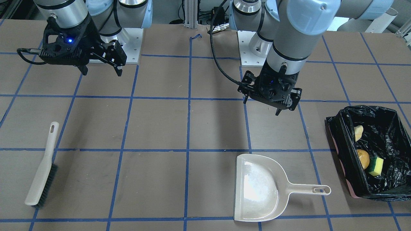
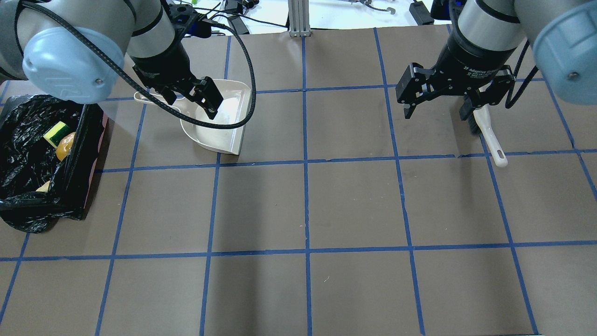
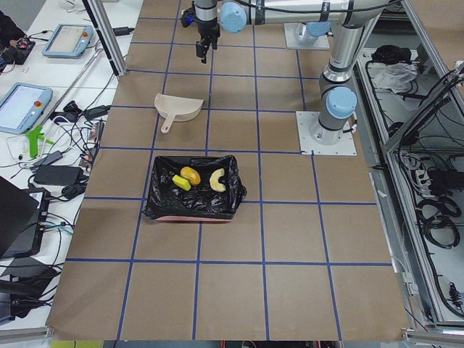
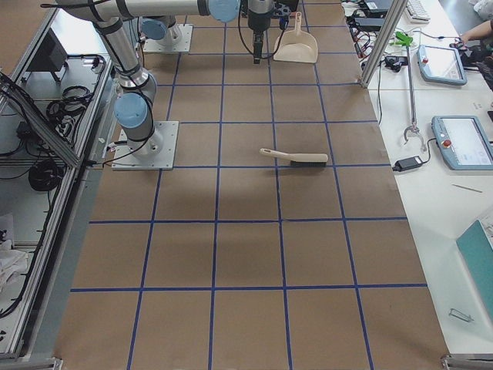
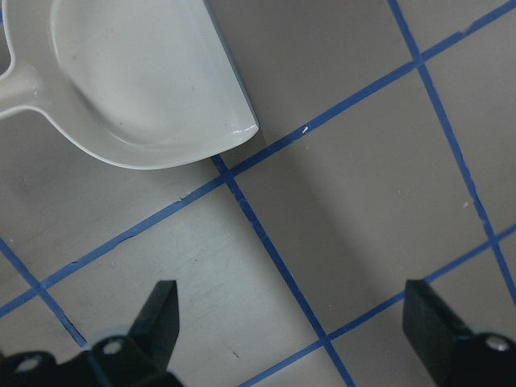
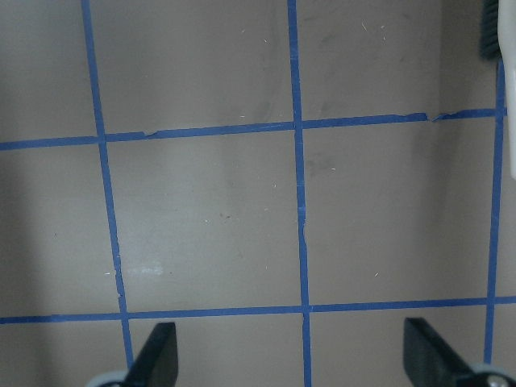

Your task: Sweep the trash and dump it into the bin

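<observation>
The bin [image 1: 340, 144], a box lined with black plastic, holds all three trash items: the tan croissant [image 1: 358, 132], the golden-brown potato [image 1: 363, 158] and the yellow-green sponge [image 1: 376, 164]. It also shows in the overhead view [image 2: 79, 154] and the exterior left view [image 3: 163, 206]. My left gripper [image 1: 261, 107] hangs open and empty above the table, near the beige dustpan [image 1: 257, 189]. My right gripper [image 2: 436, 109] is open and empty, hovering near the brush [image 2: 489, 135]. The left wrist view shows the dustpan [image 5: 137, 81] empty beyond the open fingers [image 5: 161, 318].
The dustpan [image 2: 224, 126] lies flat with its handle toward the bin. The brush [image 1: 41, 166] lies flat on the table at my right side; its edge shows in the right wrist view [image 6: 508, 121]. Blue tape lines grid the brown table [image 1: 160, 122].
</observation>
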Robot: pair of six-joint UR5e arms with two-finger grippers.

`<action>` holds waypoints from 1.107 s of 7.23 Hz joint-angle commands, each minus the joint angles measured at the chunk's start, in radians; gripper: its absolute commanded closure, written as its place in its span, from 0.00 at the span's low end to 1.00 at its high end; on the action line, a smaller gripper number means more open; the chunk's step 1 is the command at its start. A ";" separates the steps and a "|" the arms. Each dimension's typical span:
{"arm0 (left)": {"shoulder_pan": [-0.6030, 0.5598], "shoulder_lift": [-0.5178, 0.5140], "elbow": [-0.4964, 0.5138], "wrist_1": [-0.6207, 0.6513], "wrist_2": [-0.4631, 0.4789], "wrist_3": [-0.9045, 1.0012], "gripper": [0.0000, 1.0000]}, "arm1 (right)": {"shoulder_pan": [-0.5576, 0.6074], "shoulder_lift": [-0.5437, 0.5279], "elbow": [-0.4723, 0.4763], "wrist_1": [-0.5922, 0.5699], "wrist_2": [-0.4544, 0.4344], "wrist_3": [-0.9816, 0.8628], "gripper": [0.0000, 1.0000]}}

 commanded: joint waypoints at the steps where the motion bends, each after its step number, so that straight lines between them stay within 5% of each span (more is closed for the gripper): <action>1: -0.033 -0.014 0.166 -0.179 0.000 -0.189 0.00 | 0.001 0.000 0.000 0.000 0.000 0.001 0.00; 2: -0.038 0.007 0.199 -0.212 -0.006 -0.219 0.00 | 0.001 -0.002 0.000 0.002 0.000 0.009 0.00; 6: -0.041 0.179 -0.047 -0.205 -0.011 -0.218 0.01 | 0.001 -0.002 0.000 0.003 -0.008 -0.002 0.00; 8: 0.159 0.187 -0.052 -0.201 -0.105 -0.159 0.00 | 0.001 -0.002 0.000 0.005 -0.006 0.000 0.00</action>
